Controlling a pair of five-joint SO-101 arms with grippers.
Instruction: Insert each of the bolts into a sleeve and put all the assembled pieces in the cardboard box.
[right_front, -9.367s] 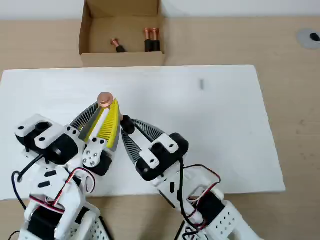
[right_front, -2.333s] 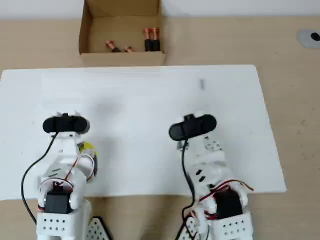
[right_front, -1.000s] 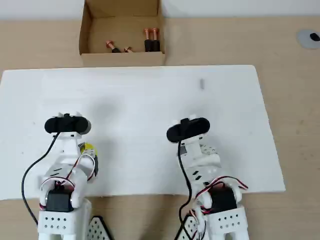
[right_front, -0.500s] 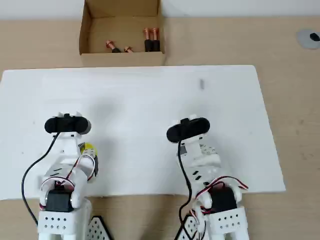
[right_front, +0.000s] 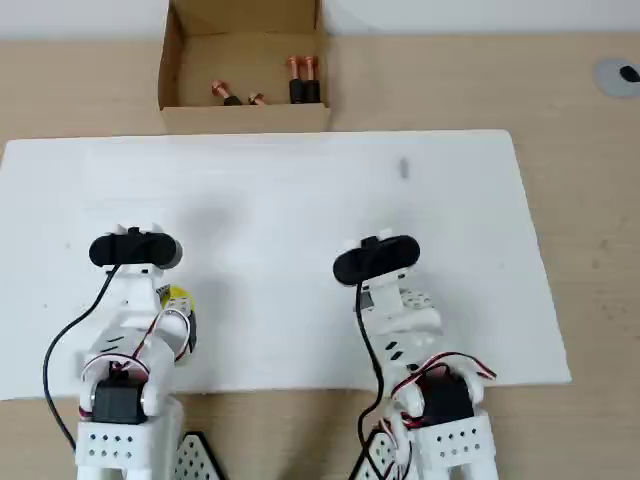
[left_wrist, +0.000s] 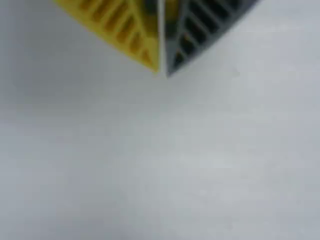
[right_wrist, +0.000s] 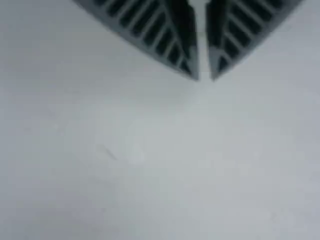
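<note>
The cardboard box (right_front: 182, 72) stands at the far edge of the white mat (right_front: 300, 200). Inside it lie copper bolts in black sleeves: a pair (right_front: 304, 80) at its right side and two more (right_front: 238, 96) near the middle. Both arms are folded back at the near edge of the mat, the left arm (right_front: 135, 250) and the right arm (right_front: 375, 258). My left gripper (left_wrist: 161, 70), one yellow finger and one grey, is shut over bare mat with nothing in it. Just above the mat, my right gripper (right_wrist: 204, 76) is shut and holds nothing.
The wooden table (right_front: 580, 200) runs round the mat. A grey round fitting (right_front: 618, 76) sits at the far right of the table. A small grey mark (right_front: 404, 168) shows on the mat.
Since the earliest frame both arms have drawn back from the mat's middle and folded up; the bolt held then now lies in the box. In the last second nothing moves.
</note>
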